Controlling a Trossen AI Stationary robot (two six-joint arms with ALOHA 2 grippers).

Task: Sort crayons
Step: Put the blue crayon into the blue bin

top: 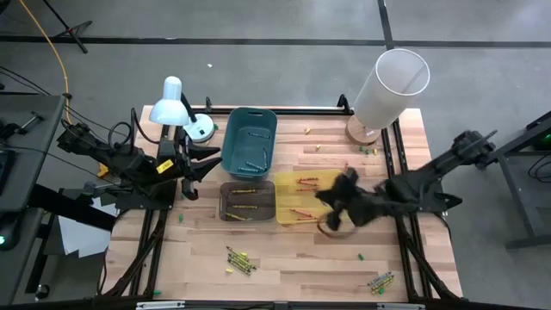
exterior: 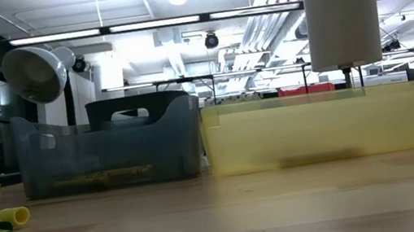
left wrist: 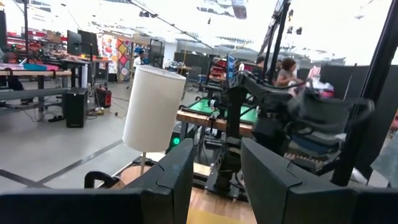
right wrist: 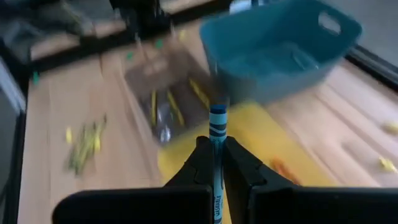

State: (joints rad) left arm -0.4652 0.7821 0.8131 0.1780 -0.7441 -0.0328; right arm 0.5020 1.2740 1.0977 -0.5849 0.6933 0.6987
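R gripper [right wrist: 214, 155] is clamped shut on a blue crayon [right wrist: 217, 127]; the stick pokes out ahead of the fingertips, label end back between them. In the high view the R gripper [top: 340, 202] sits over the yellow bin [top: 288, 215], blurred w/ motion. Ahead of the fingers & beyond the yellow bin lies the teal bin [right wrist: 280, 43]; off to one side of them is the clear dark bin [right wrist: 158, 93] w/ yellow sticks inside.

Step in hand, by my read: carry phase, blue crayon en route to its bin. The teal bin [top: 250, 138] already holds a few crayons, so prob. the target. Next move calls for swinging fwd past the yellow bin's far wall, tip over the teal rim, then spread fingers to drop.

L gripper [left wrist: 214, 171] waits by the desk lamp [top: 172, 103], fingers partly apart, holding nothing.

Loose crayon piles [top: 239, 260] remain on the table, well apart from both grippers.
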